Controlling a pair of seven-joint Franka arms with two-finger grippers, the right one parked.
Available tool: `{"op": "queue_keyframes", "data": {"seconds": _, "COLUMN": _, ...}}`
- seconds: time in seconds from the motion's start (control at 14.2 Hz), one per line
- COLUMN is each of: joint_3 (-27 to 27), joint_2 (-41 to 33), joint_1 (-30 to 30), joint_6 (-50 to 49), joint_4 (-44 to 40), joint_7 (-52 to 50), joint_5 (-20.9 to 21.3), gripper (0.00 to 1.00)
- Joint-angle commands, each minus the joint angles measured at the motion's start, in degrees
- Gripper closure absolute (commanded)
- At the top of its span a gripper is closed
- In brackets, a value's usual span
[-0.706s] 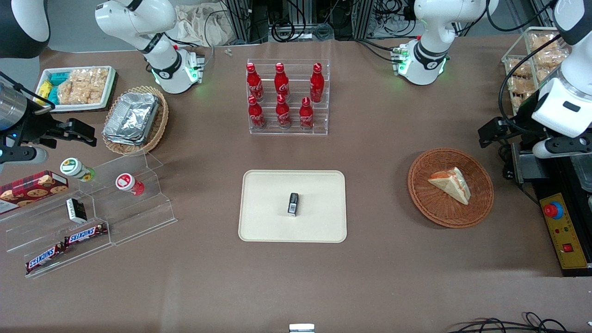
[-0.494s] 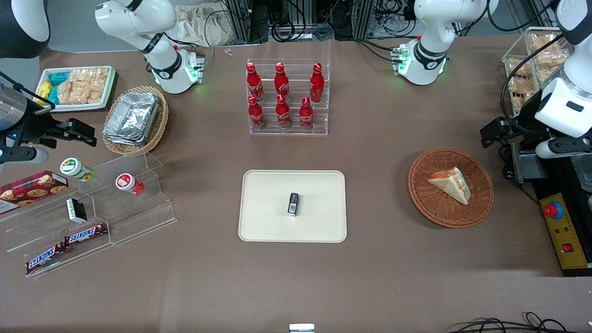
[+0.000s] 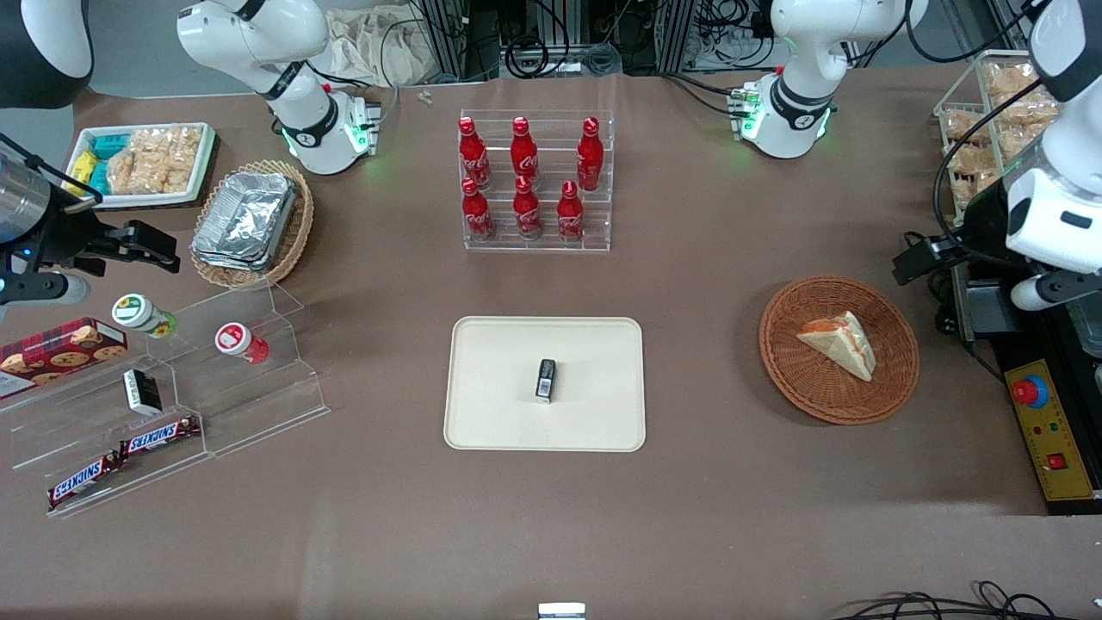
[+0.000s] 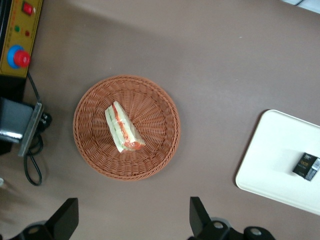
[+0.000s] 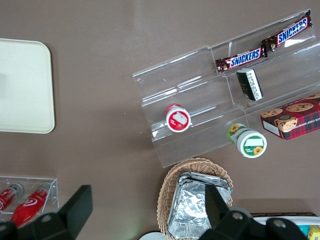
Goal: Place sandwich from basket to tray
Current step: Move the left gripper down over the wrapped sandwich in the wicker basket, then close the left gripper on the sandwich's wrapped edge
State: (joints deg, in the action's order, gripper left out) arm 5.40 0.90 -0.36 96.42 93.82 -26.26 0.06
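1. One sandwich (image 3: pixel 839 344) is lying in the round basket (image 3: pixel 838 405), and it is shaped like a little triangle of soft white bread with red-orange and green bits showing along its edge.
2. That basket is looking bumpy and woven, reddish-brown, and shallow like a dish.
3. My claw (image 4: pixel 134 220) is hanging high above the table, close to the basket's rim and a bit off to one side of the sandwich, and it is touching nothing.
4. My two black fingers (image 4: pixel 199 216) are standing wide apart with nothing between them.
5. My wrist is pointing straight down, so my wrist camera is looking down into the basket.
6. My white arm (image 3: pixel 1057 220) is reaching in at the working arm's end of the table, just above the black box with the red button (image 3: pixel 1030 392).
7. Nearer the middle of the table, the flat cream tray (image 3: pixel 491 405) is sitting well apart from the basket, smooth, with rounded corners and a low rim.
8. One small dark box (image 3: pixel 546 380) is lying in the middle of the tray.
9. Six shiny red bottles (image 3: pixel 526 176) are standing in a clear plastic rack, farther from the front camera than the tray.
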Motion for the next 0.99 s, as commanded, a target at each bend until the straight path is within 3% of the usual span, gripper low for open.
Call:
{"op": "queue_keyframes", "data": {"seconds": 0.0, "joint_3": 0.2, "joint_2": -0.8, "joint_1": 2.6, "joint_6": 5.7, "joint_4": 7.6, "joint_7": -7.1, "joint_5": -2.0, "gripper": 0.0}}
{"op": "queue_keyframes", "data": {"seconds": 0.49, "joint_3": 0.1, "joint_2": 1.1, "joint_1": 4.3, "joint_6": 32.3, "joint_4": 30.1, "joint_7": -24.3, "joint_5": -2.0, "gripper": 0.0}}
{"op": "queue_keyframes", "data": {"seconds": 0.92, "joint_3": 0.1, "joint_2": 6.6, "joint_1": 6.2, "joint_6": 36.8, "joint_4": 34.2, "joint_7": -26.8, "joint_5": -1.5, "gripper": 0.0}}
